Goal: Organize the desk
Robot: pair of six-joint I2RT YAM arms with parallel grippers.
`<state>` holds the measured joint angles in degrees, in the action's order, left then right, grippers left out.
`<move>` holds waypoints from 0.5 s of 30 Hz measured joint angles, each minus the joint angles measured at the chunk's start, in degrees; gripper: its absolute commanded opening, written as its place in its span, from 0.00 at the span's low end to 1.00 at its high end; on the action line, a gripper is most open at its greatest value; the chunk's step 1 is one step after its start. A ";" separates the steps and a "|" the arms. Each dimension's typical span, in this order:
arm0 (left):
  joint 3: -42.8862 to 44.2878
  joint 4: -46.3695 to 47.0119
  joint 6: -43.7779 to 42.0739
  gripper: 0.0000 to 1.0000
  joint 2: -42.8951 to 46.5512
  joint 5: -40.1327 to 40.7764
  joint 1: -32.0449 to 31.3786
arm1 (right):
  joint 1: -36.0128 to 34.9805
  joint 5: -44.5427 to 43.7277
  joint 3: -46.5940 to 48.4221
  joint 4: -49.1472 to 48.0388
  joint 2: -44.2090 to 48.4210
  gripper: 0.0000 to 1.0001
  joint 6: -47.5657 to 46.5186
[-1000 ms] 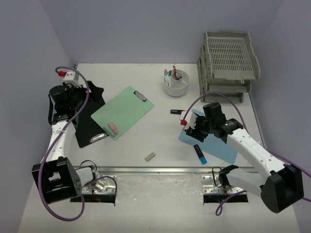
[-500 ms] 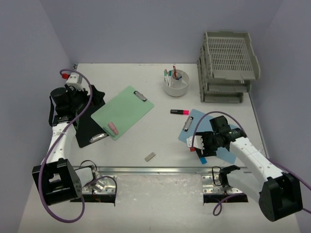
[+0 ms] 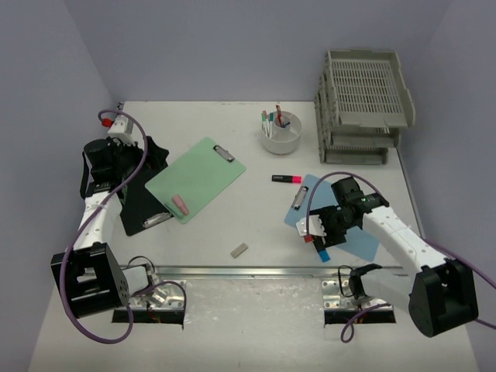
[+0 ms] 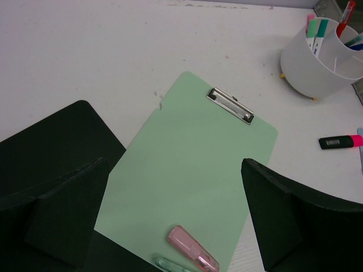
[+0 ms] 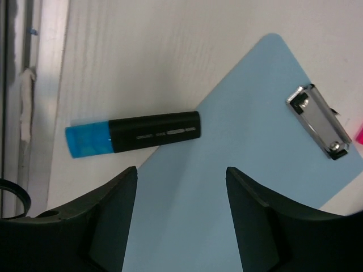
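The right hand point(image 5: 181, 181) is hovering low over the front right of the worktop point(image 3: 232, 225). Its jaws are standing partly apart and gripping nothing. Just ahead of its fingertips a blue highlighter point(image 5: 136, 133) is lying flat. The black barrel is overlapping the edge of a light blue clipboard point(image 5: 238, 147), and the blue cap is resting on the bare white surface, pointing toward the metal rail point(image 3: 256, 271).

The left hand point(image 4: 174, 170) is hanging at the far left with its jaws spread fully wide, also holding nothing. It is looking down on a green clipboard point(image 4: 193, 170), which is overlapping a black clipboard point(image 4: 51, 141). A small pink object point(image 4: 191, 255) is sitting near the green board's lower edge; what it is I cannot tell.

A pink highlighter point(image 3: 287, 179) is lying between the blue board and a white pen cup point(image 3: 280, 133) holding several markers. Grey stacked paper trays point(image 3: 364, 101) are standing in the back right corner. A small grey block point(image 3: 239, 249) is lying alone near the front rail.
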<state>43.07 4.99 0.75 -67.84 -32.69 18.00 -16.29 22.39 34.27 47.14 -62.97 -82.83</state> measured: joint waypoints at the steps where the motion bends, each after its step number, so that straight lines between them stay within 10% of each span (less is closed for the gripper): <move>1: 0.00 0.02 0.06 1.00 -0.20 0.03 0.00 | -0.01 0.02 -1.55 0.03 1.11 0.64 -1.27; 15: 0.00 0.37 1.71 1.00 -1.83 0.27 0.00 | -4.05 -1.20 9.80 2.75 -14.56 0.54 21.73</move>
<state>43.07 5.37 2.46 -69.67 -32.42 18.00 -20.34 21.19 44.07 49.89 -77.52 -61.09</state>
